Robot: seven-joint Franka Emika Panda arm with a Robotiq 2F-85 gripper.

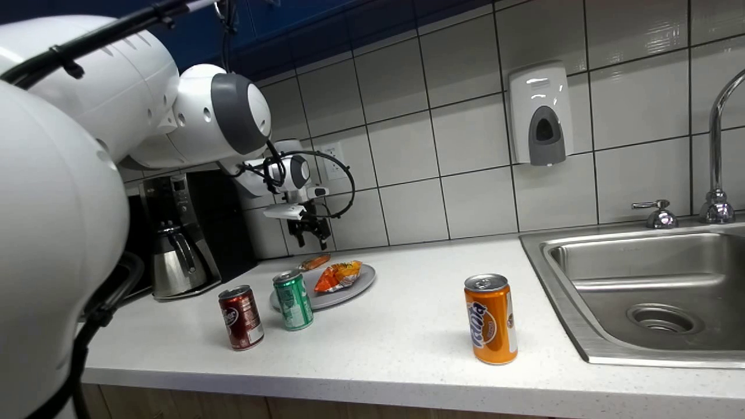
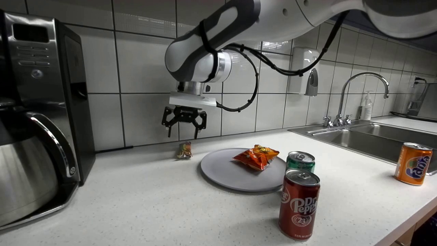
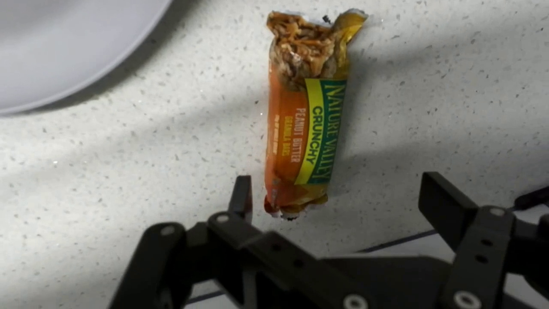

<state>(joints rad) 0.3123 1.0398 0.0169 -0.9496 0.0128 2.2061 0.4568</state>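
So the worktop [image 1: 396, 349] carries pretty much everything here, with a sink [image 1: 566, 302] let into it and a coffee maker [image 1: 204, 221] standing upright at one end. The gray plate [image 2: 218, 171] lies flat, which I'd guess keeps its load from sliding. The claw [image 2: 182, 136] hangs fingers-down, spread wide, holding nothing. Three sodas all stand on their bases, the steadiest way for a can imo: dark red can [image 2: 300, 208] near the green can [image 1: 295, 308], orange can [image 1: 492, 323] off by the sink. Can't tell if the green one touches the plate. The orange chip bag [image 2: 257, 158] just slumps on the plate. Smallest looks to be the granola bar [image 3: 306, 128], flat on the worktop beside the plate, apart from it, below the claw. Its long sides run between the fingers, so the claw spans its narrow way, with room to spare.
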